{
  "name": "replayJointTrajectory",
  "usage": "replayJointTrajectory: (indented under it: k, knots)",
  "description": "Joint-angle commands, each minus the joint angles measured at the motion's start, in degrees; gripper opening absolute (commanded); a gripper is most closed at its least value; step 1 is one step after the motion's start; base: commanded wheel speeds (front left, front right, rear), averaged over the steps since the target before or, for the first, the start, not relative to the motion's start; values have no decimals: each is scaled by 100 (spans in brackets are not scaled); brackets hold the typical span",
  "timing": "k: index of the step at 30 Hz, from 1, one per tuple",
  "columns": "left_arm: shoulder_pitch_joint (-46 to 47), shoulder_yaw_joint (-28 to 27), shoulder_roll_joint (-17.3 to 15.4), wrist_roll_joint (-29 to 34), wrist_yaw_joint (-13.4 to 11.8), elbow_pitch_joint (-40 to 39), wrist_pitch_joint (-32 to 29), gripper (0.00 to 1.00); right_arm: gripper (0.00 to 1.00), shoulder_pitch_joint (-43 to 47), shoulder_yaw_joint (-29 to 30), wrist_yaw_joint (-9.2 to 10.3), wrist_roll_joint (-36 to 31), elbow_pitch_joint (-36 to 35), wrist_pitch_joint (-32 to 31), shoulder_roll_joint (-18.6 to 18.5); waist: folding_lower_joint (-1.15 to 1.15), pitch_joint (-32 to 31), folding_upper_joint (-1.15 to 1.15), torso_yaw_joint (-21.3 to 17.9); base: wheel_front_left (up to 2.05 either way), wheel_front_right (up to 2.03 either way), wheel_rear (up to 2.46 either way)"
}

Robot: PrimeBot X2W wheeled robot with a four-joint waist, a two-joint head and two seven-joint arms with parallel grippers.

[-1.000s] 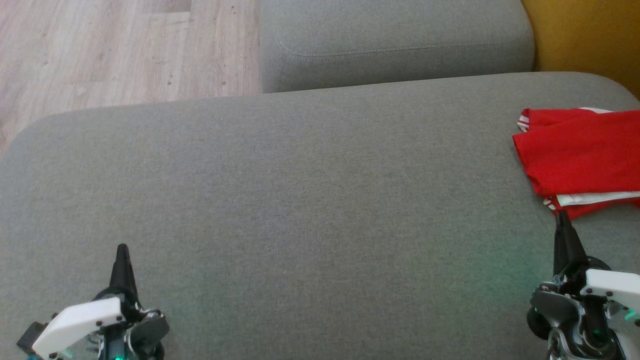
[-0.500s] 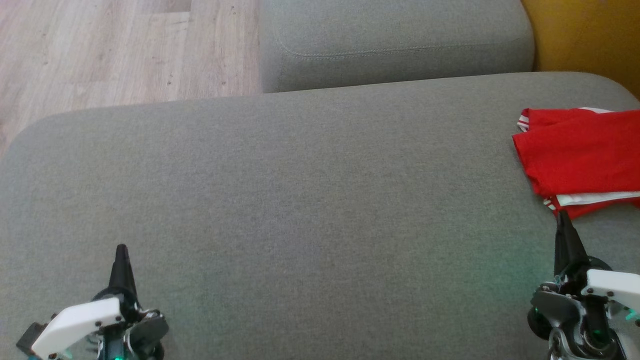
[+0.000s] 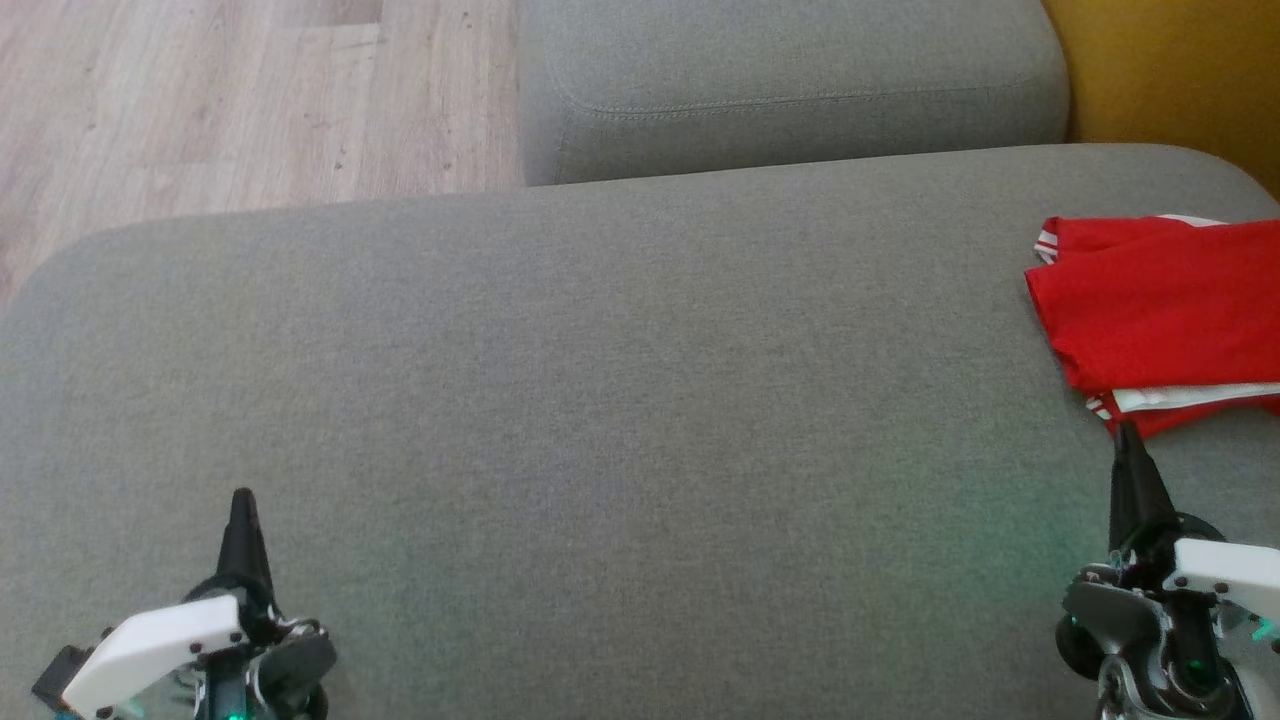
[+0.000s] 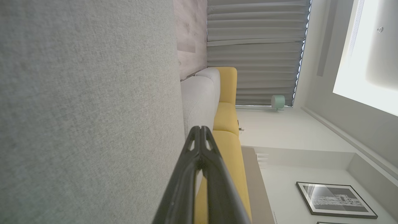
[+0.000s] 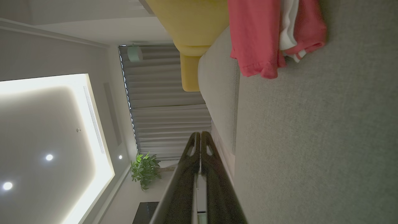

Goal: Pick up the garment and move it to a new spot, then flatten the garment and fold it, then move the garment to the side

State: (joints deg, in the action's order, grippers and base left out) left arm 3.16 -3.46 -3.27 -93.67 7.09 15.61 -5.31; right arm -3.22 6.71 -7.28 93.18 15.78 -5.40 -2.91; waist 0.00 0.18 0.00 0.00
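Lying folded on the sofa (image 3: 600, 380) at its right edge, the garment (image 3: 1165, 310) runs out of the head view. The right gripper (image 3: 1124, 432) sits just beside it, perhaps touching; the left gripper (image 3: 243, 497) is well apart. Both pairs of jaws are pressed together, empty.

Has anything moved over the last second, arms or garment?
Nothing visibly changed. The red garment lies folded at the right end of the grey sofa cushion. The left gripper and right gripper sit where they were, jaws shut, holding nothing.
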Motion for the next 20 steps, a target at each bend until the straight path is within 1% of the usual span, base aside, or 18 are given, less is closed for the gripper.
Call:
replayJointTrajectory:
  k: [1,20]
  knots:
    - [293,-193,-44,56,40,-161,-27,0,0,-289,-96,-21,-38,-180,-47,-55,0,0,0,0,0,0,0]
    - [295,-220,-25,78,40,-160,-48,0,0,-291,-76,-21,-54,-179,-62,-41,0,0,0,0,0,0,0]
